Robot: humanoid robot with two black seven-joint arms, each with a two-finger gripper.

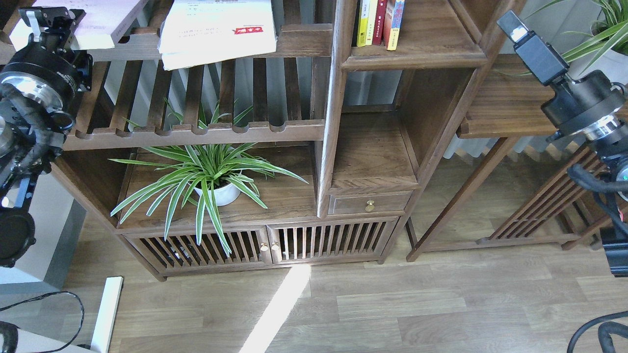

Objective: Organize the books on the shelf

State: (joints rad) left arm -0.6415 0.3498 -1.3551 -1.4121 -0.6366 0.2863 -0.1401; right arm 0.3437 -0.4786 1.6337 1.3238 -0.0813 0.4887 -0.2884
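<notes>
Resting flat on the slatted rack point(196, 130) at 12 o'clock, the white book point(216, 29) lies beside the lavender book point(100, 19), which my left pincer point(46, 17) touches; either pincer's state, left or right pincer point(512, 29), I cannot tell.

Two paperbacks point(216, 29) point(100, 19) lie side by side on the slatted rack point(196, 130), above a potted plant point(211, 176). To their right, upright books point(380, 22) stand over the narrow shelf compartment point(373, 152) and a drawer point(369, 203).
</notes>
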